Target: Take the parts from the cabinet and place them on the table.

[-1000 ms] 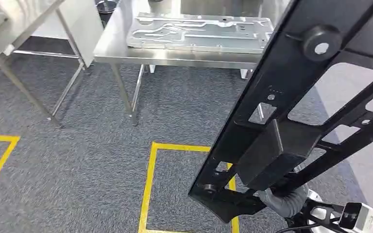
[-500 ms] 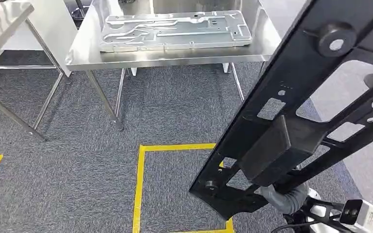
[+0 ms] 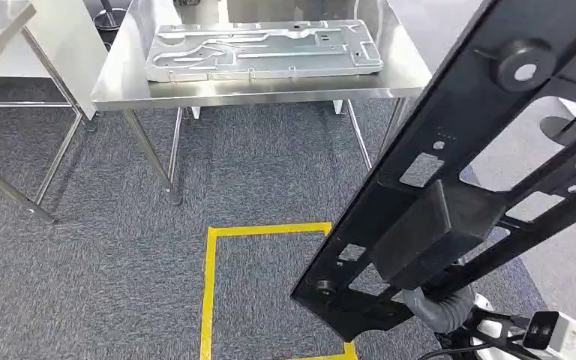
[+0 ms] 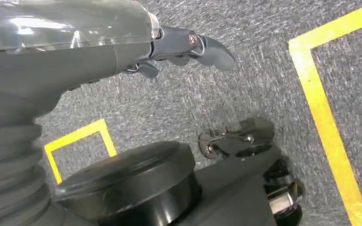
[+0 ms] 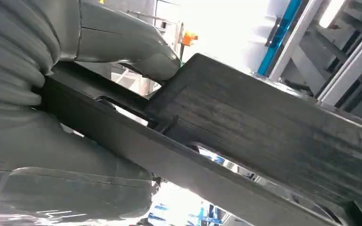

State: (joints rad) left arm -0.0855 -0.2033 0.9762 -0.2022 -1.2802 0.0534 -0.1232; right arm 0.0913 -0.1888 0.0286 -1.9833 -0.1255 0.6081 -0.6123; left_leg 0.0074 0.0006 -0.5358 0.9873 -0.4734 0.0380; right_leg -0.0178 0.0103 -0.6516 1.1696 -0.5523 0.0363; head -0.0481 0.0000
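Since 1 s ago the whole view has swung, so the camera moved: worktop (image 3: 270,94) now sits more square ahead of the right hand (image 3: 441,307), which grips 1 black frame part (image 3: 457,195); approach looks nearly done. On worktop lies 1 silver plate (image 3: 262,49). Left hand (image 4: 179,47) hangs empty, fingers apart.
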